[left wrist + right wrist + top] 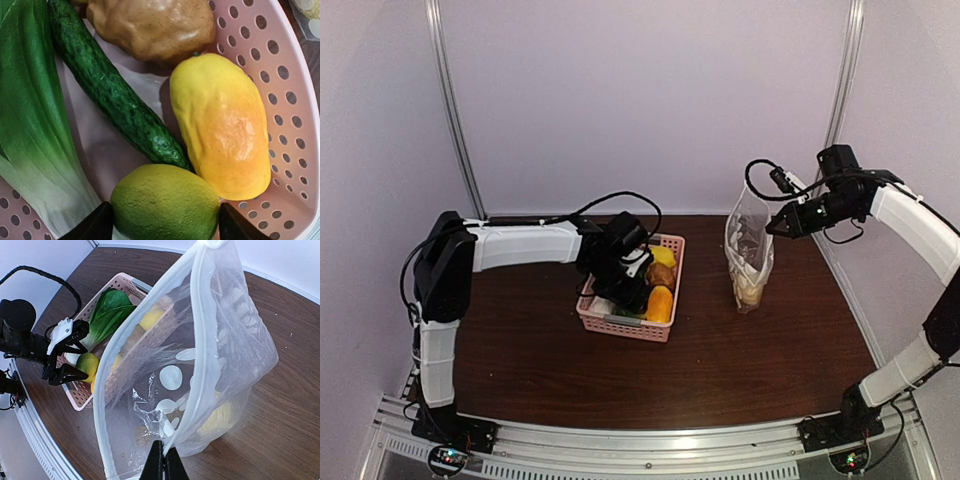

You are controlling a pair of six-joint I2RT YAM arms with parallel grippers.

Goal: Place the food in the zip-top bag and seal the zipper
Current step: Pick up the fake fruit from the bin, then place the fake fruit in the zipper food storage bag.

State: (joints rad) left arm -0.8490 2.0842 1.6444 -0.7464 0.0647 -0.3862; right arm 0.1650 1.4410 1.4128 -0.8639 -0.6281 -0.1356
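The pink basket holds the food: a green-yellow lemon, a yellow-orange piece, a long cucumber, a brown round one and a leafy vegetable. My left gripper is down in the basket, open, with one finger close to each side of the lemon. The zip-top bag stands upright on the table with its mouth open and a yellow piece inside. At the bag's mouth edge my right gripper is shut on the zipper.
In the top view the basket sits mid-table and the bag stands to its right, with bare brown table between them. White walls close the back and sides. A metal rail runs along the near edge.
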